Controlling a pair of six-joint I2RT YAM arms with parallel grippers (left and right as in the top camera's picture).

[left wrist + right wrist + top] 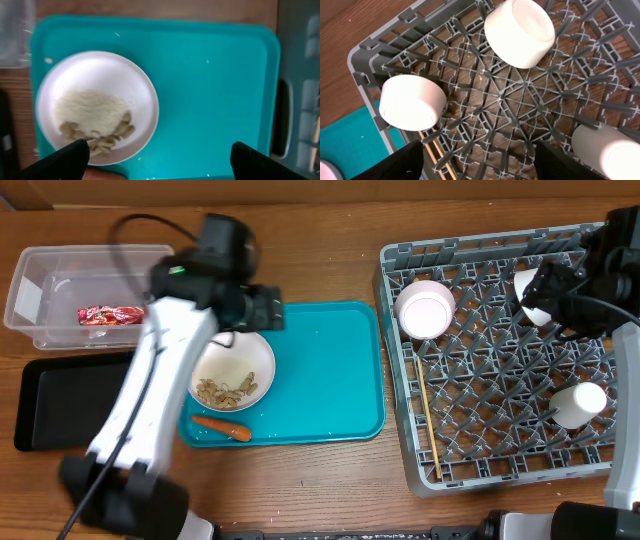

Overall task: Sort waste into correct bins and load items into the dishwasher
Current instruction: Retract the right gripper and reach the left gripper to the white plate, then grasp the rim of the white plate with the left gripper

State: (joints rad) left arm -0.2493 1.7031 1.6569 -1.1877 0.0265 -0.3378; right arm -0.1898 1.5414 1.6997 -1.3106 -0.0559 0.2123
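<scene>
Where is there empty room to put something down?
The teal tray's right half is bare, between the bowl of food and the grey rack. The rack's middle floor is free too. The tray's left side is crowded: bowl, carrot, left arm above.

A: We see a table [330, 220] of brown wood with a visible grain, and a teal serving tray [340, 380] of smooth, glossy plastic.

B: We agree. The dish rack [490, 380] looks like matt grey plastic, the tub [90, 280] clear plastic, the black tray [70, 405] dull, the wrapper [110, 314] shiny red, the bowl [262, 360] smooth white.
</scene>
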